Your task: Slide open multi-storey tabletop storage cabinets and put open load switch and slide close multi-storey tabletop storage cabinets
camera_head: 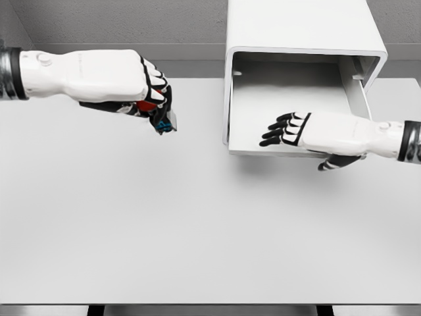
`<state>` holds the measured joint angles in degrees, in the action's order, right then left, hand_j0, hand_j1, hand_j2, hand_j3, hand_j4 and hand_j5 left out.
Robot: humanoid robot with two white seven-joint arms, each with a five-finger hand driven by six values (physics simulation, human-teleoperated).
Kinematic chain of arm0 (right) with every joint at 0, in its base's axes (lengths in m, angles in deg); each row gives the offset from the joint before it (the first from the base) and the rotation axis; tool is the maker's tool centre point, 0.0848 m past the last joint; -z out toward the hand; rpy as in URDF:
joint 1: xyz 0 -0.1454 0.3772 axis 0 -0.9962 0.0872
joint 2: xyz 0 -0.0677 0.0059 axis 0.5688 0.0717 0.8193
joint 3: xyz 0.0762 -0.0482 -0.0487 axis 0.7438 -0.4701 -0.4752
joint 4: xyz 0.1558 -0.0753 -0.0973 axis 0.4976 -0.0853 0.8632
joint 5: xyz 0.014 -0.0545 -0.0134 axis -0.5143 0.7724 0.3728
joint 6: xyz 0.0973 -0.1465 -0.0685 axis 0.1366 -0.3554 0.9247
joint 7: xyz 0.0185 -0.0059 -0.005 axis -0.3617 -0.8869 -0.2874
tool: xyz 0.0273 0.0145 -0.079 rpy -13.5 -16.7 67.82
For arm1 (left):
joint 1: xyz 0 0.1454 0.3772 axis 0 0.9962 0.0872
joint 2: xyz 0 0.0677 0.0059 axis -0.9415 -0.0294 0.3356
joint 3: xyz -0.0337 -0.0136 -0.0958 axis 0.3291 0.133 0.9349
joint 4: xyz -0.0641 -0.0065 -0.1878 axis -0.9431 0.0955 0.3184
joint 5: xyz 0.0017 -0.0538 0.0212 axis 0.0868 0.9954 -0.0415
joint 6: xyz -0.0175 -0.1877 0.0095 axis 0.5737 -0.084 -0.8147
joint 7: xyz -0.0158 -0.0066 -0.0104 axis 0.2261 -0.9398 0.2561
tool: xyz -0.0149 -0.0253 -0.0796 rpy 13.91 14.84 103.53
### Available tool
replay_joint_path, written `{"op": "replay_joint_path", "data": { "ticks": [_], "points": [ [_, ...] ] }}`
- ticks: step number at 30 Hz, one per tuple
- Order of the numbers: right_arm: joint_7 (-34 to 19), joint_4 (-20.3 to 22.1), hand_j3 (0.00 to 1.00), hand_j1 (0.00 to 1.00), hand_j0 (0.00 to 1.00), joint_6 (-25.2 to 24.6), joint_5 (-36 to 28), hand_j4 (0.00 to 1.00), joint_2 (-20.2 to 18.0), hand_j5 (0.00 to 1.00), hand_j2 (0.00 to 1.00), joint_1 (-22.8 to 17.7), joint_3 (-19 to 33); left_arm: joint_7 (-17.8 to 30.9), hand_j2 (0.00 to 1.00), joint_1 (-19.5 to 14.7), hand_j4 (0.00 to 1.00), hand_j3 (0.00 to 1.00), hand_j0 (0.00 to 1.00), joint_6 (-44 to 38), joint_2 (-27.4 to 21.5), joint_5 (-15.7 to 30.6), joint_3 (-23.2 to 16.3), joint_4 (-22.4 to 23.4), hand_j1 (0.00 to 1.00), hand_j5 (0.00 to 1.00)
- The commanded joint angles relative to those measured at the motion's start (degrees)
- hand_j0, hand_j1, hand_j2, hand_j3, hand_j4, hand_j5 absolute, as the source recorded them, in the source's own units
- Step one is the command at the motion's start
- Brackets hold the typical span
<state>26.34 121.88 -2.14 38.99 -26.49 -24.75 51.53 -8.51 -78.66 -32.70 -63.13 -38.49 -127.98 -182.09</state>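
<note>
From the head camera I count two arms, one cabinet, one drawer pulled out, and one small part in hand. My left robot hand (148, 92) comes in from the upper left and hovers above the white bench (197, 230), its fingers curled tight around the load switch (160, 117); I can see only red, blue and grey bits of the switch poking out below the black fingertips, so its exact shape is hard to tell. The switch is clear of the bench surface and well to the left of the storage cabinet (296, 26), not over the drawer. The cabinet is a white rounded box standing at the far edge of the bench, right of centre. Its one visible drawer (289, 99) is slid out toward me, and the pale floor that I can see holds nothing but shadow. My right robot hand (289, 130) comes in from the right edge and sits at the drawer's front lip, fingers loosely extended and pointing left, with the thumb hanging below the lip. I cannot tell whether it actually touches the drawer; it grips nothing that I can see. The two hands are well apart from each other.
</note>
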Motion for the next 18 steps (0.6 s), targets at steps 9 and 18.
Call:
{"op": "replay_joint_path", "data": {
  "ticks": [9,18],
  "points": [
    [0.05,1.42,1.0,1.0,1.0,-0.18,-2.58,1.0,-2.82,1.0,1.0,-3.08,5.68,-0.02,0.36,-2.55,0.36,0.36,0.36,-0.19,5.86,0.34,0.91,0.4,0.36,0.36],
    [0.05,1.51,1.0,1.0,1.0,-0.18,-8.29,1.0,-5.45,1.0,1.0,-7.29,12.35,-0.02,0.36,-5.45,0.36,0.36,0.36,-0.19,12.55,-3.09,0.74,0.76,0.36,0.36]
  ]
}}
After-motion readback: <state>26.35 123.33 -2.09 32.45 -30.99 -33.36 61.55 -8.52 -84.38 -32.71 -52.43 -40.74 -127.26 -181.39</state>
